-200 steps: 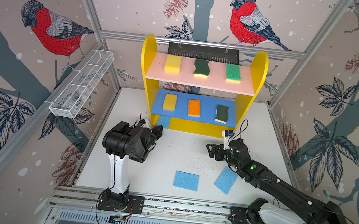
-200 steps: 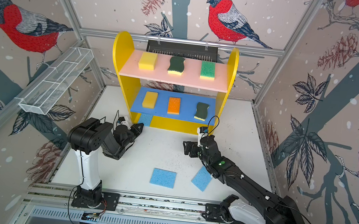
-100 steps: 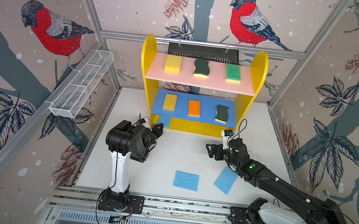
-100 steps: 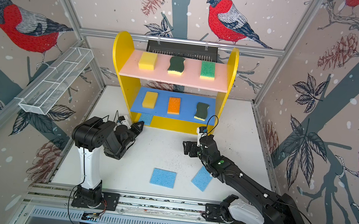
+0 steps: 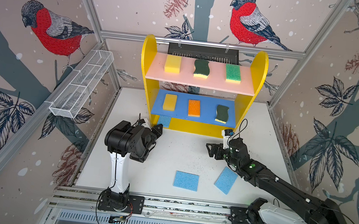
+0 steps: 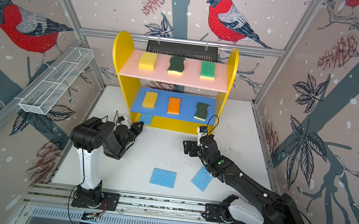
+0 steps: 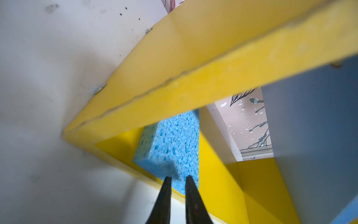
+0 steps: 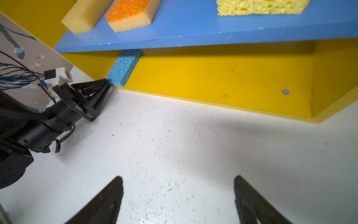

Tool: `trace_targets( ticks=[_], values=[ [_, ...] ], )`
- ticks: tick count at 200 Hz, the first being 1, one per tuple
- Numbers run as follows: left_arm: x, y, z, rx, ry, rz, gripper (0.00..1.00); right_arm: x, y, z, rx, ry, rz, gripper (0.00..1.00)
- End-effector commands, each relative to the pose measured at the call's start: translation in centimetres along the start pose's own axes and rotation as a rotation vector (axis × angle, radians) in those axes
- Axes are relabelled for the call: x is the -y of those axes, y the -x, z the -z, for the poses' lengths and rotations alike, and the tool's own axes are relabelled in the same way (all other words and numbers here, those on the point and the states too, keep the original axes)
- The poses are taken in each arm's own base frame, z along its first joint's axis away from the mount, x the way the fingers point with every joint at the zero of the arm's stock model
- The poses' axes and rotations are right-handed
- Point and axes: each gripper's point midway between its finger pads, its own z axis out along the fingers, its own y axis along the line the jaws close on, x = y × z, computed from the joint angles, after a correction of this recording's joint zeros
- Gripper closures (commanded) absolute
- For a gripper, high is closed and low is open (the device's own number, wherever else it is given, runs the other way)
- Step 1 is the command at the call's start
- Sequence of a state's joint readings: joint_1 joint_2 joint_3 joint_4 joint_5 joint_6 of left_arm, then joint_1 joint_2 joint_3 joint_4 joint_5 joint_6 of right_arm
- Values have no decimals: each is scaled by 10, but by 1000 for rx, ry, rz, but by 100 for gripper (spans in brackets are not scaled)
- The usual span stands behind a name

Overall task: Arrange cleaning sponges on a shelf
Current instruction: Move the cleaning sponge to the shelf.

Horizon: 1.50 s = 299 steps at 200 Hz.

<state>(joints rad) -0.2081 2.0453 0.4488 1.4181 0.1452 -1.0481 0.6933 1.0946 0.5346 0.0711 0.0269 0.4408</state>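
Left arm (image 5: 121, 140) shifted; left gripper (image 7: 177, 178) near-closed, apparently pinching blue sponge (image 7: 174, 141).

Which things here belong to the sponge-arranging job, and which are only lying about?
Job: shelf; bottom-level blue sponge, at the left end effector; two blue sponges on the table; three pink-board sponges; three blue-board sponges.
Lying about: wire-mesh basket; black slotted tray.

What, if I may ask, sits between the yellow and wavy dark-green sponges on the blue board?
The orange-topped sponge, touching neither, shows in both top views.
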Motion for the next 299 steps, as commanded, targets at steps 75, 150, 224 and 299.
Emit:
trace_targets(
  ticks=[75,150,224,299],
  values=[
    [-38,-36,16,-132,188,19,91,-4,10,10,47,20,-4,11],
    [-37,-34,-1,-124,218,30,91,-1,6,9,42,15,1,11],
    [-46,-37,-11,-107,249,63,91,5,3,9,40,6,-1,11],
    [-50,-39,-19,-90,283,92,91,10,-1,7,31,4,-8,11]
  ],
)
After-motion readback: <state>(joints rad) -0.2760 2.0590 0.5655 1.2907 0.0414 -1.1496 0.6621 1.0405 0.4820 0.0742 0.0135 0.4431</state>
